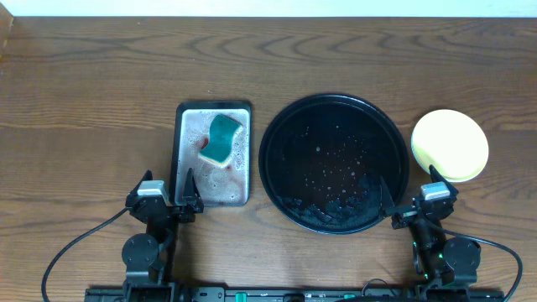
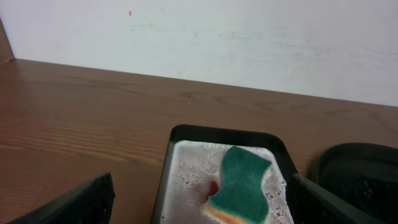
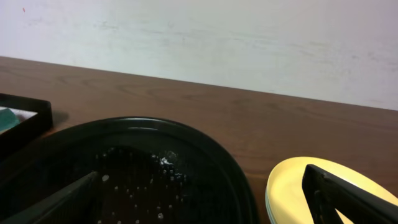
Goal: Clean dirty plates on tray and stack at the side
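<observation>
Apparently I'm at the last step; the tray (image 1: pixel 336 134) holds only droplets; the plates (image 1: pixel 450 144) sit just right of it, yellow on top; left gripper (image 1: pixel 166 191) and right gripper (image 1: pixel 409 197) hang released, empty; next I'd only verify the stack.

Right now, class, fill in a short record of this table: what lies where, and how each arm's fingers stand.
black tray: round, centre of table, wet with droplets, no plate on it
plates: stacked right of the black tray, pale yellow one on top
sponge: teal, lying in the grey metal tray, left of the black tray
left fingers: open, holding nothing
right fingers: open, holding nothing
</observation>
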`<control>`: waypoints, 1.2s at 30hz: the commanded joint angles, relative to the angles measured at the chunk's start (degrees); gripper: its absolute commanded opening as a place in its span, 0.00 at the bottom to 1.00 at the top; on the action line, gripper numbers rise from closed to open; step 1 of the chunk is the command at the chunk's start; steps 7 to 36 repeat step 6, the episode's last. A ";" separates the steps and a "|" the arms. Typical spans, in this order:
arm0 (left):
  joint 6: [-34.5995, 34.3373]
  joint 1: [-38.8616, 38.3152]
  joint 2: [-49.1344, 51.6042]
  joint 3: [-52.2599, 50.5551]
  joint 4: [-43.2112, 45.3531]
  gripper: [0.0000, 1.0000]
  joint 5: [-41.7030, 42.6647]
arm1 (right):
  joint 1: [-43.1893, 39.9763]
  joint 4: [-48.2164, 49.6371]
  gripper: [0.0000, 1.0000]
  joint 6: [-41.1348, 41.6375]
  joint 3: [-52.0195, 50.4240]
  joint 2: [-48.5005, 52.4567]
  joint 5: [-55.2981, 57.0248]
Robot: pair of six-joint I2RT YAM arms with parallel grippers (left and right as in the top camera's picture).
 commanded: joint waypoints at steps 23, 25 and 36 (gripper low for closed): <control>1.01 0.20 -0.35 -0.44 -2.58 0.88 0.83 | 0.92 -0.26 0.99 -0.15 -0.02 0.02 0.07; 1.01 0.20 -0.35 -0.44 -2.58 0.88 0.83 | 0.92 -0.26 0.99 -0.15 -0.02 0.02 0.07; 1.01 0.20 -0.35 -0.44 -2.58 0.88 0.83 | 0.92 -0.26 0.99 -0.15 -0.02 0.02 0.07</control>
